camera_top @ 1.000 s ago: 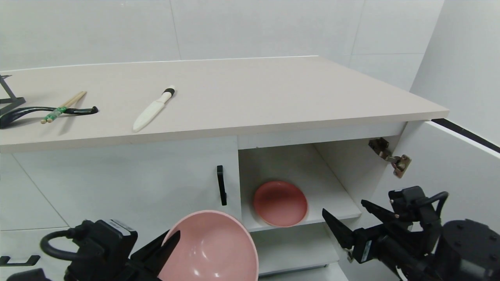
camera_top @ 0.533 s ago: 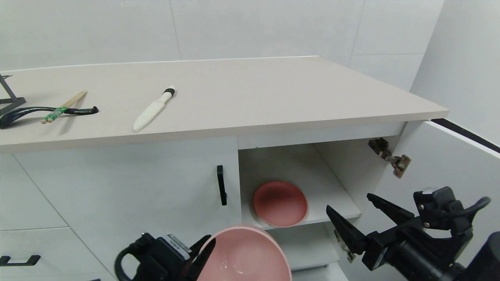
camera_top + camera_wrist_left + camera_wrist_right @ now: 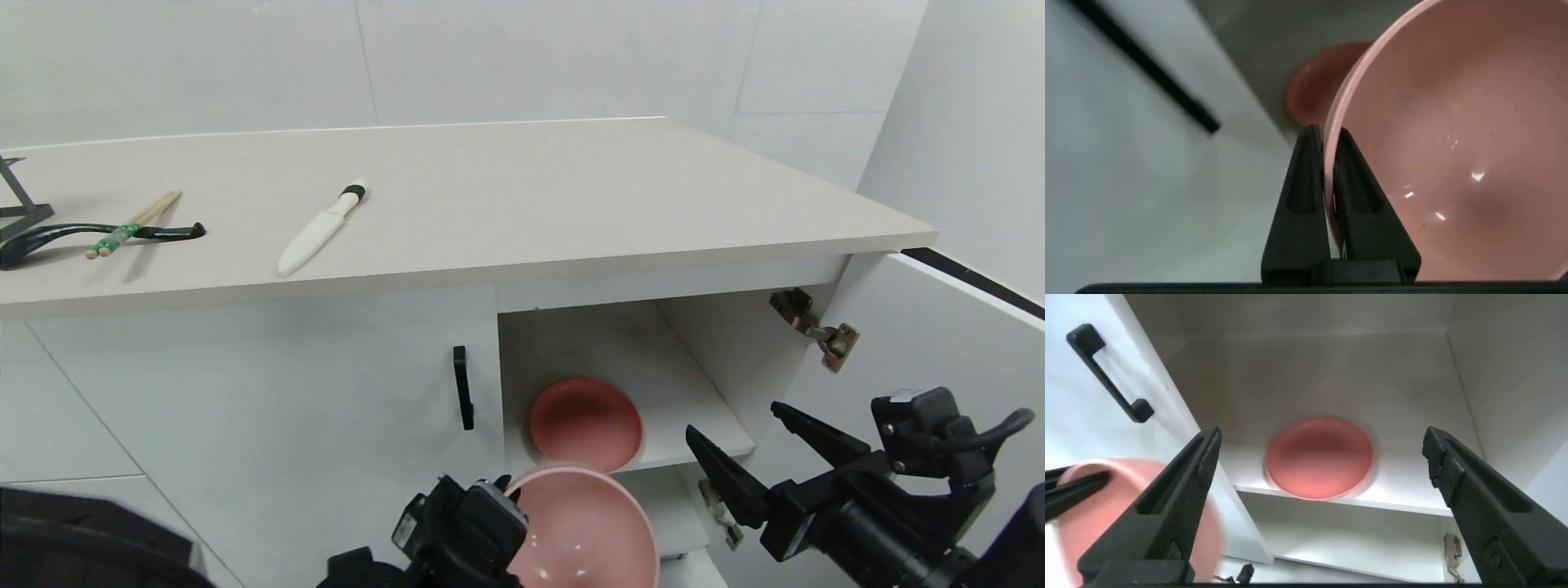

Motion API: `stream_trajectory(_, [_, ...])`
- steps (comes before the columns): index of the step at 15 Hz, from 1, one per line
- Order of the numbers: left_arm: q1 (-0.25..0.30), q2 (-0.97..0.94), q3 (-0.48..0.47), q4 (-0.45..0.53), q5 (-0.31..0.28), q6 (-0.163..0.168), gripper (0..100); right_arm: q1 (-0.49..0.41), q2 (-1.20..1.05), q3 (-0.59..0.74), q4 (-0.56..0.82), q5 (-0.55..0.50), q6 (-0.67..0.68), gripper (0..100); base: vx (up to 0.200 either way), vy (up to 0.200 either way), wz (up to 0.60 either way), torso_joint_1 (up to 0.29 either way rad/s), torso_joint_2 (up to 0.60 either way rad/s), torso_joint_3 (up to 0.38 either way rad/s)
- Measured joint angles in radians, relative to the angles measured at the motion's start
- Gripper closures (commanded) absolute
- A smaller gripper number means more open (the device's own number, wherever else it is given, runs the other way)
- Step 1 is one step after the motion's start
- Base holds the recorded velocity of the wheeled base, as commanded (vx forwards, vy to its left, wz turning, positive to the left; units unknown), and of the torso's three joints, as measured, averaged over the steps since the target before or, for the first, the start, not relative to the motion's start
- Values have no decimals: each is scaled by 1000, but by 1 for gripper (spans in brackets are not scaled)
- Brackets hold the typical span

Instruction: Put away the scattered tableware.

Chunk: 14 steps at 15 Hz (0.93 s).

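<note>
My left gripper (image 3: 508, 490) is shut on the rim of a pale pink bowl (image 3: 586, 531), held low in front of the open cabinet, just below its upper shelf (image 3: 710, 425). In the left wrist view the fingers (image 3: 1308, 192) pinch the bowl's rim (image 3: 1454, 155). A darker pink plate (image 3: 585, 425) lies on that shelf; it is also the plate (image 3: 1320, 457) in the right wrist view. My right gripper (image 3: 747, 445) stands open to the right of the bowl, nothing between its fingers. On the countertop lie a cream knife (image 3: 320, 229), chopsticks (image 3: 131, 224) and a black ladle (image 3: 90, 234).
The right cabinet door (image 3: 939, 327) stands open beside my right arm, with its hinge (image 3: 820, 331) showing. The left door (image 3: 269, 392) is closed, with a black handle (image 3: 462, 388). A lower shelf (image 3: 661, 510) sits under the plate's shelf. A black stand (image 3: 18, 196) is at the counter's left edge.
My left gripper has carried the pink bowl rightward and down, from in front of the closed left door to the cabinet opening. My right gripper shifted slightly right and stayed open.
</note>
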<state>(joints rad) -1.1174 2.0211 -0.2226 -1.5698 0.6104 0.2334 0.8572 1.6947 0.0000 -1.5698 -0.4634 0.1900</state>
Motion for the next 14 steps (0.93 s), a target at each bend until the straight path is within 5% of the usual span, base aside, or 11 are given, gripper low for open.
stream_trajectory(2, [17, 62, -122, 0, -1, 74, 100, -6, 0, 0, 0, 0, 3, 0, 0, 0, 0, 0, 0, 0])
stream_trajectory(7, [64, 189, -370, 0, -1, 128, 100, -11, 3, 0, 0, 0, 7, 0, 0, 0, 0, 0, 0, 0])
stream_trajectory(9, [71, 213, -447, 0, 1, 116, 100, -13, 6, 0, 0, 0, 10, 0, 0, 0, 0, 0, 0, 0])
stream_trajectory(14, [23, 222, -506, 0, 2, 4, 100, -66, 12, 0, 0, 1, 10, 0, 0, 0, 0, 0, 0, 0])
